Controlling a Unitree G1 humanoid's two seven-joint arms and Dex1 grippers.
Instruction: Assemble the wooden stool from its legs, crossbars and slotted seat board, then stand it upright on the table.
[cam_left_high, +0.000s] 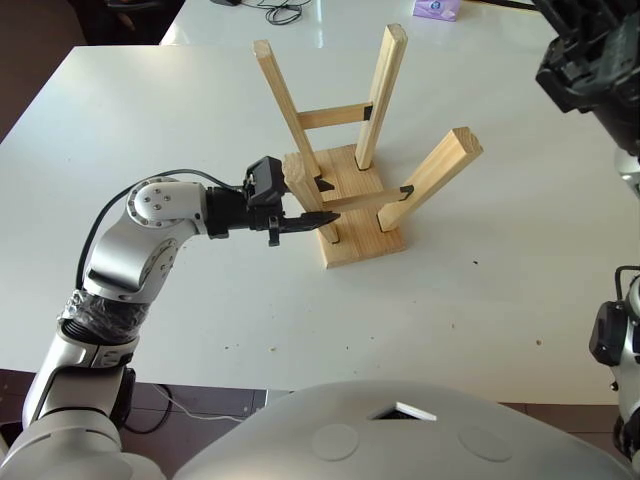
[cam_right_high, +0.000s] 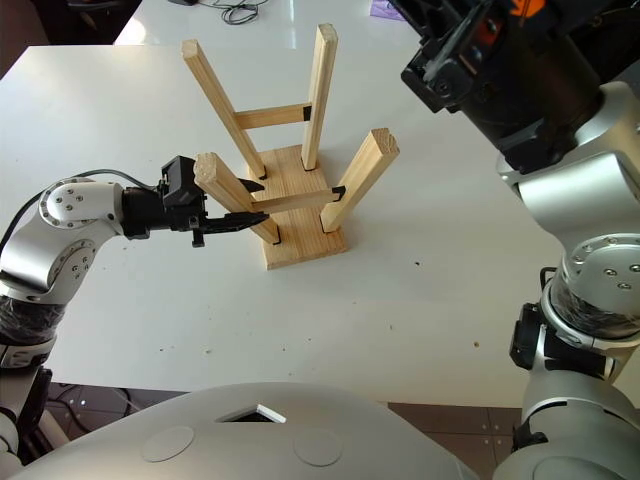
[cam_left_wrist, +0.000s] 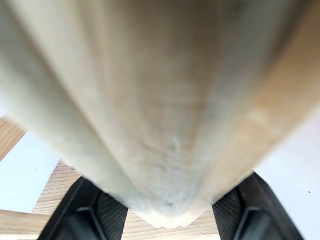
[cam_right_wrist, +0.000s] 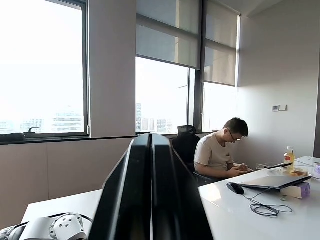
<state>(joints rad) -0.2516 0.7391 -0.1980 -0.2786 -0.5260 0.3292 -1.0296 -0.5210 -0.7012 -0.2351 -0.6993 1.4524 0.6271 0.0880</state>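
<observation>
The stool (cam_left_high: 365, 190) stands upside down near the middle of the white worktop (cam_left_high: 150, 120). Its seat board (cam_left_high: 352, 250) lies flat on the surface and its four legs point up. One crossbar (cam_left_high: 332, 116) joins the two far legs and another (cam_left_high: 360, 200) joins the two near ones. The near-right leg (cam_left_high: 440, 175) leans outward, away from the others.

The left gripper (cam_left_high: 318, 215) comes in level from the robot's left and is closed around the near-left leg (cam_right_high: 235, 195), low down, close above the seat board. In the left wrist view this leg sits between the two black fingers (cam_left_wrist: 107, 217), with the seat board showing behind it.

The right gripper (cam_right_wrist: 151, 145) is raised high over the right far side of the worktop, well apart from the stool. Its two fingers are pressed together with nothing between them.

Behind the worktop stands a second white table (cam_left_high: 340, 15) with dark cables (cam_left_high: 285, 12) and a small purple box (cam_left_high: 437, 9) on it. The right wrist view looks into an office with tall windows (cam_right_wrist: 42, 65) and half-lowered blinds (cam_right_wrist: 167, 30).
</observation>
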